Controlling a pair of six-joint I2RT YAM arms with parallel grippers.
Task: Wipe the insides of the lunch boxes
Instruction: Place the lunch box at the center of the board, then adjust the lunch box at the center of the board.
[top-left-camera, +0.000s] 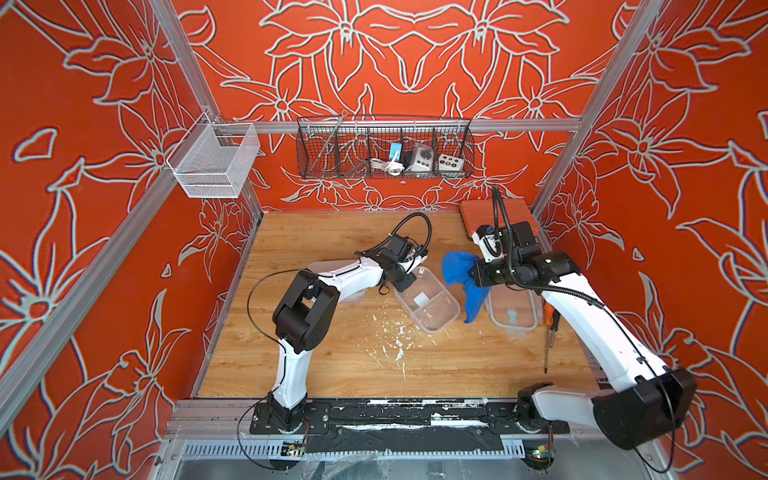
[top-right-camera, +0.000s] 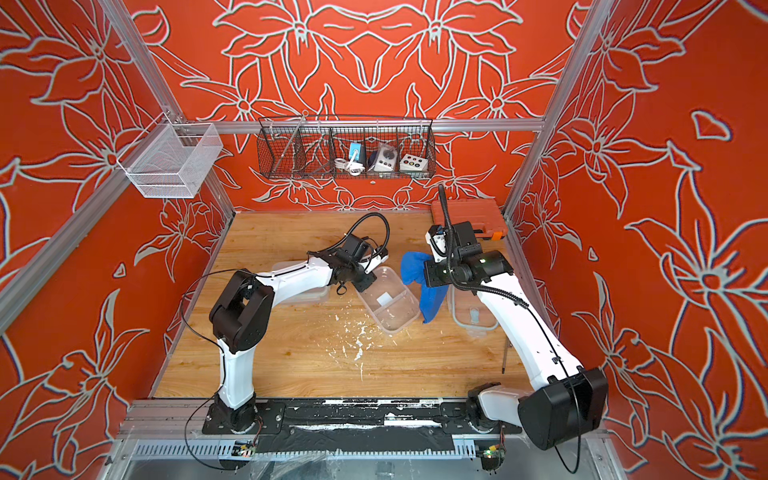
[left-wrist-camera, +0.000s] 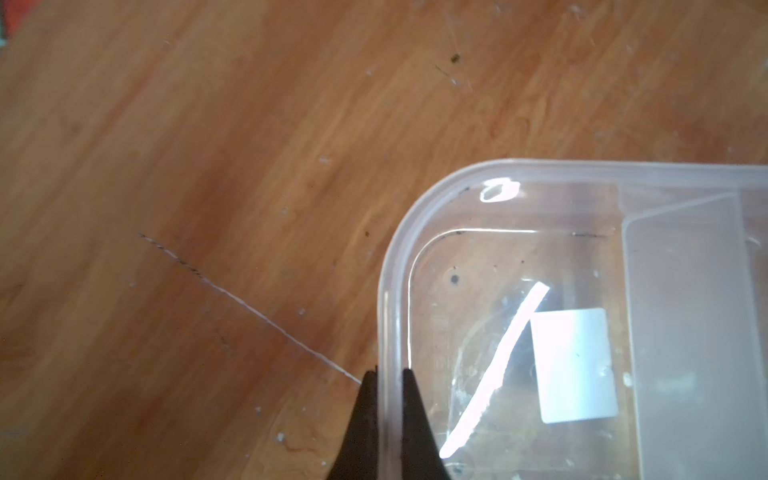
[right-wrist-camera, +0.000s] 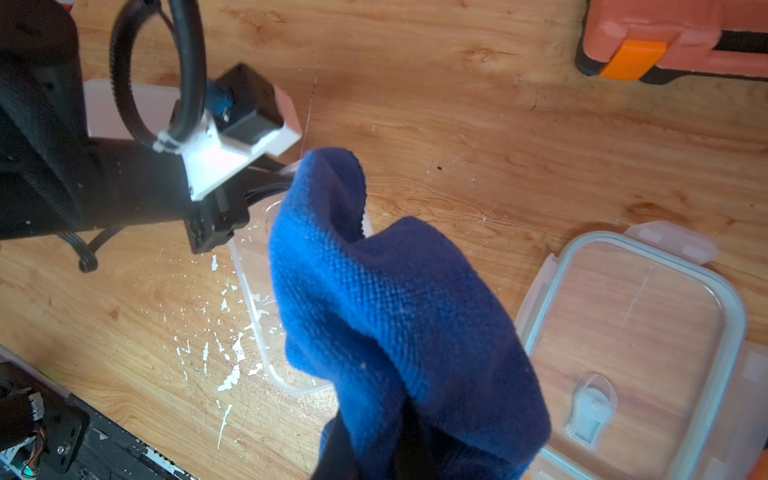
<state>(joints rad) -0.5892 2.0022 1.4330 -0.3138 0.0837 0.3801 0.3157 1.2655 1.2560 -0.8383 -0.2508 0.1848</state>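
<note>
A clear divided lunch box (top-left-camera: 432, 307) with a white sticker (left-wrist-camera: 571, 365) sits mid-table, its open side up. My left gripper (left-wrist-camera: 389, 372) is shut on its side wall near a corner, one finger inside and one outside. My right gripper (top-left-camera: 478, 276) is shut on a blue cloth (right-wrist-camera: 386, 299) that hangs beside and partly over the box's right side; the cloth hides the fingertips. A second translucent lunch box (top-left-camera: 322, 268) lies mostly hidden under my left arm. A clear lid (right-wrist-camera: 636, 332) with clip flaps lies flat to the right.
White flecks (top-left-camera: 395, 336) litter the wooden table in front of the divided box. A screwdriver (top-left-camera: 550, 332) lies beside the lid. An orange tool case (top-left-camera: 478, 212) stands at the back right corner. A black wire basket (top-left-camera: 384, 147) and a white one (top-left-camera: 212, 160) hang on the frame.
</note>
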